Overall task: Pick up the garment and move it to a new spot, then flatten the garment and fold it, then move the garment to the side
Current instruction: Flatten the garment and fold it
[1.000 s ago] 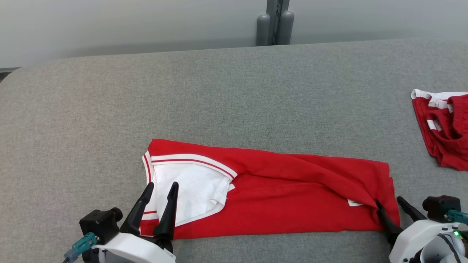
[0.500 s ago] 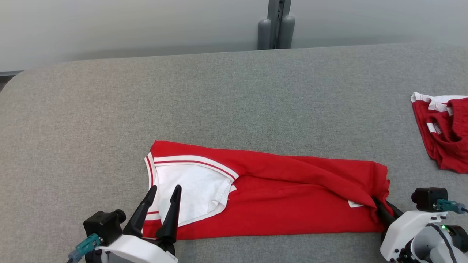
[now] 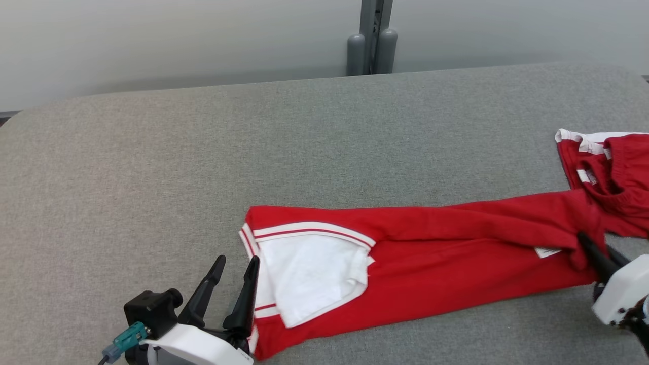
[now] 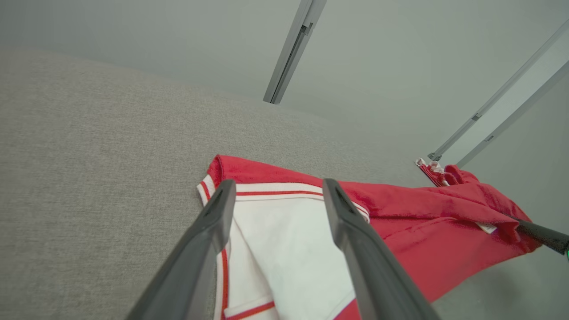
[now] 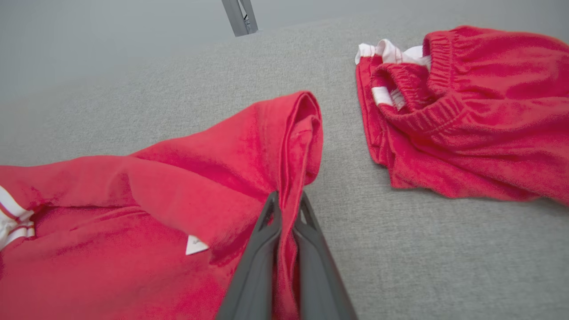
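The garment (image 3: 446, 253), a red piece with a white turned-out panel (image 3: 309, 274) and red-and-white striped trim (image 3: 314, 229), lies stretched along the near edge of the grey tabletop (image 3: 203, 152). It runs from left of the middle to close by the right edge. Its right end is drawn up into a peak, and that end appears to be off the surface.

The right gripper (image 5: 286, 200) is closed tight on that peak, with a fold of red cloth pinched between its fingers. The left gripper (image 3: 237, 263) has its jaws wide apart and holds nothing. It hovers at the left edge of the garment, just beside the white panel.

A second red garment (image 3: 618, 172) with an elastic waistband lies bunched at the right edge. In the right wrist view a strip of bare tabletop separates it from the held end.

The cloth looks like soft, light knit or towelling, limp and not slippery. Held at one point, it will likely sag, bunch and drag across the rough surface rather than slide flat. The striped hem at the left end, opposite the hold already made, seems the best second place to take hold. The doubled edge there gives the fingers something thicker to bite.

A small white tag (image 5: 195, 245) sticks out of a seam near the held end. Any print on it is too small to read, and no brand or other writing is visible.
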